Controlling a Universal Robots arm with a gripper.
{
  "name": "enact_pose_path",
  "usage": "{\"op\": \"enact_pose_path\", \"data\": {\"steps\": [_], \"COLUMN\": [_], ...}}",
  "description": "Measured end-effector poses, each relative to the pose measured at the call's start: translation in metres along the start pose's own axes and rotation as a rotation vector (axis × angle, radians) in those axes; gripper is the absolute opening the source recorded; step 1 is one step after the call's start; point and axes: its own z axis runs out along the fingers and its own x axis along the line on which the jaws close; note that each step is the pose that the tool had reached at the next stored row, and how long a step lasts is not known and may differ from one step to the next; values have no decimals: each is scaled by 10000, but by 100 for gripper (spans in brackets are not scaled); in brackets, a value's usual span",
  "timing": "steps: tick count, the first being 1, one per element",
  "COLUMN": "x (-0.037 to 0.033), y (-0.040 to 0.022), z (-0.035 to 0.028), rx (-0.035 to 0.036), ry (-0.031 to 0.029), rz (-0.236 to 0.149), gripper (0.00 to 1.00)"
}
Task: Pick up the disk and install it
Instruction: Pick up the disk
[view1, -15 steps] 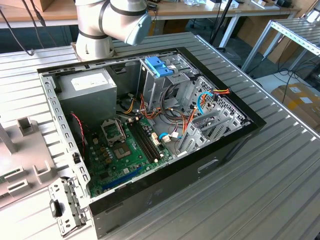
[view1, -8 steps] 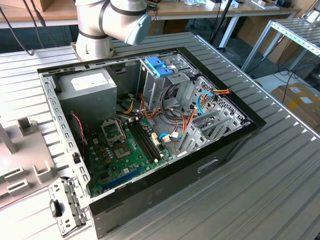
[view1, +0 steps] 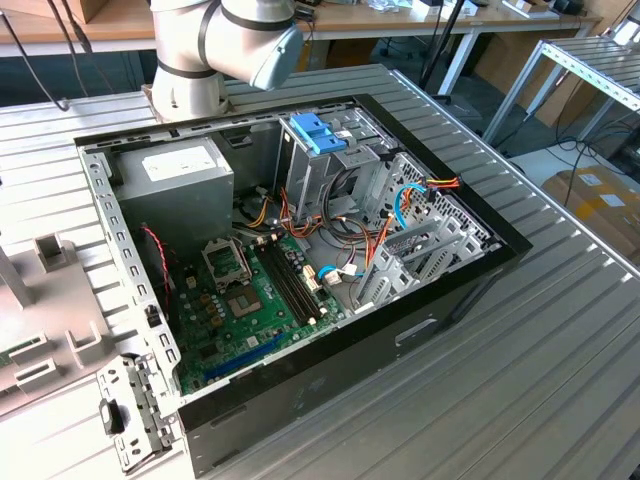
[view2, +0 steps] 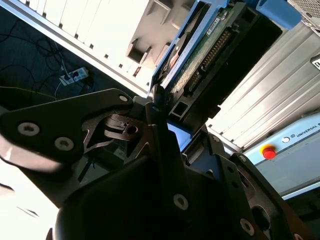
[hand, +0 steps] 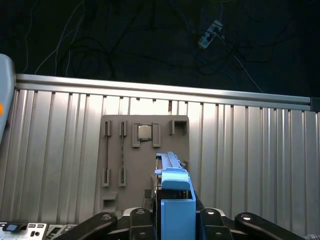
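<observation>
- A ribbed metal counter (view1: 560, 340) carries everything. In the first wrist view a dark floor with loose cables (hand: 100, 45) lies beyond its edge.
- At the exterior view's left sits a grey parts tray (view1: 30, 300). Near it, a small perforated metal plate (view1: 128, 415) lies just off the case's corner.
- An open computer case (view1: 400, 340) fills mid-counter. A grey power supply (view1: 178, 175) sits toward its left, with a green motherboard (view1: 250, 300) beside it.
- Further right, a bare blue bracket (view1: 318, 130) sits atop the drive cage (view1: 420, 240).
- The arm's base (view1: 190, 70) stands behind the case.
- In both wrist views the end effector (hand: 175, 216) is clamped on the disk (view2: 201, 59), which is held off the counter.
- The disk's blue rail and green circuit board show, and the tray's square chip (hand: 145, 132) lies beyond it.
</observation>
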Motion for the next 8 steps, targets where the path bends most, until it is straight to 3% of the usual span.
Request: {"op": "enact_pose_path", "data": {"steps": [8], "x": [4], "y": [-78], "z": [-8], "rx": [0], "ry": [0], "rz": [0], "gripper": [37]}}
